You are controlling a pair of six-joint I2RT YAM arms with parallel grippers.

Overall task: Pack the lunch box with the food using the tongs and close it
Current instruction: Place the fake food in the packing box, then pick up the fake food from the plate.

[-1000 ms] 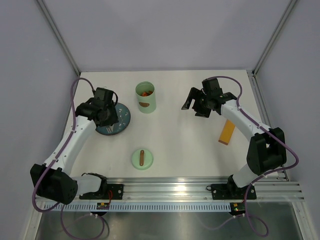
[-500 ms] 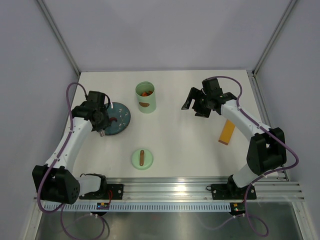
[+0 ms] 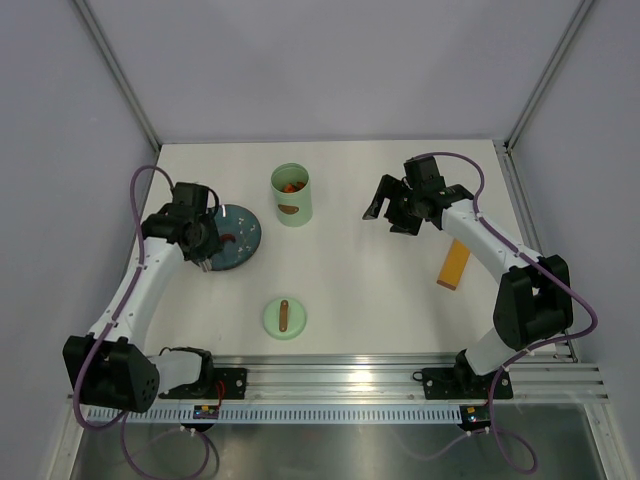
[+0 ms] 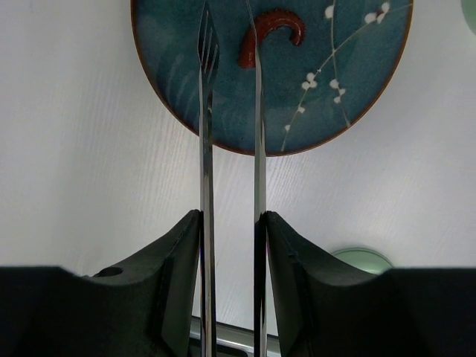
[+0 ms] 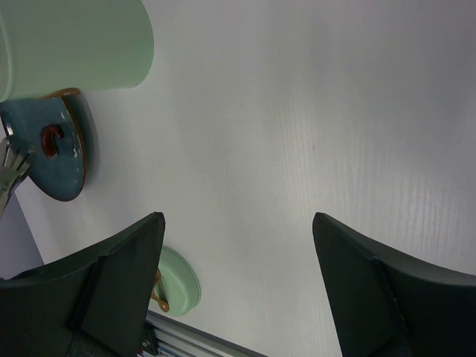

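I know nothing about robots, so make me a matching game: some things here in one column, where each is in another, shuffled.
Things:
1 lid
2 tongs
3 red food piece
4 lunch box

Places:
A on the blue plate
B gripped in the left claw
C standing upright, top open
D lying flat, handle up, off its container

Pairs: 1-D, 2-B, 3-A, 4-C

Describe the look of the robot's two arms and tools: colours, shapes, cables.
The left arm and right arm have white rounded links, black joints and black bases. A purple cable loops along each. The left tool and right tool each have two broad black fingers.
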